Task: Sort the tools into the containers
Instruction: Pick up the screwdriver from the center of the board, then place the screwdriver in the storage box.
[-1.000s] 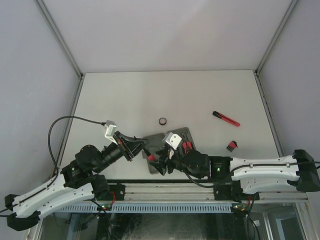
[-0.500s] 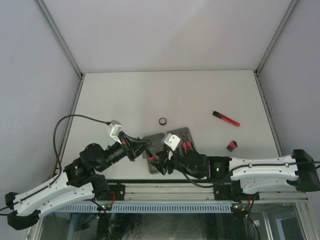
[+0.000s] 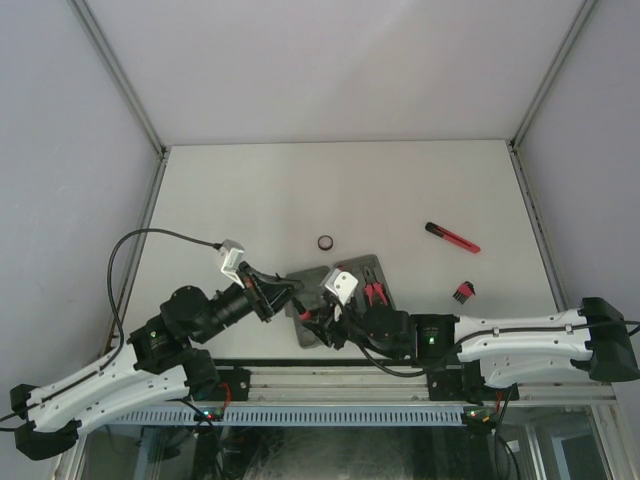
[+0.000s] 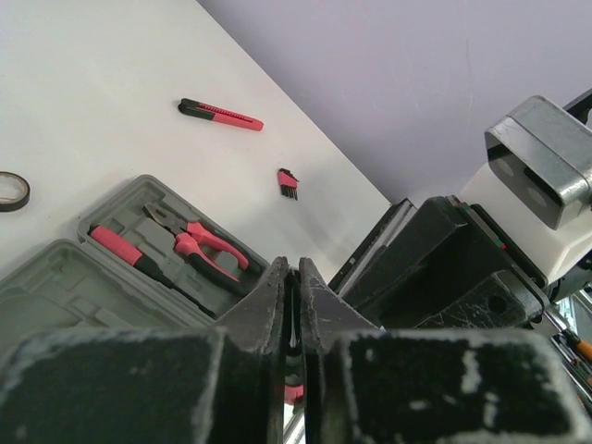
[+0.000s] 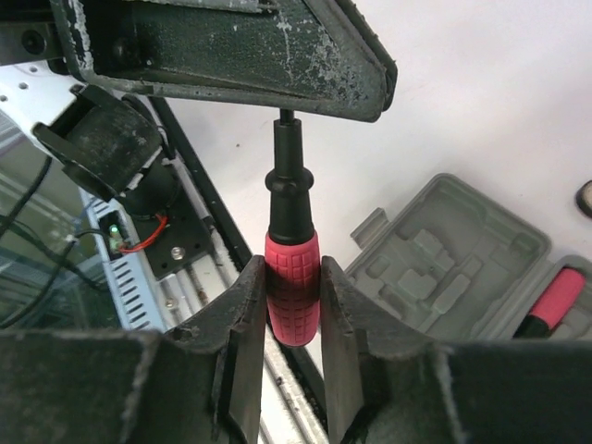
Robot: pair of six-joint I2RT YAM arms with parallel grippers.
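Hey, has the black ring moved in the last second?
No. The black ring sits at the same spot just beyond the far edge of the grey case.

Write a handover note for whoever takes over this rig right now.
Left gripper: shut on the shaft of the held screwdriver.
Right gripper: closed on its red handle, by the open case.
Done: pliers and a second screwdriver lie in the case.
To do: seat the held screwdriver; slim red-black tool, comb piece and black ring are on the table.

One each: case (image 4: 42, 287), pliers (image 4: 190, 242), stick tool (image 4: 220, 113), comb piece (image 4: 288, 182), ring (image 4: 11, 190); two screwdrivers (image 5: 292, 277) (both red-handled).
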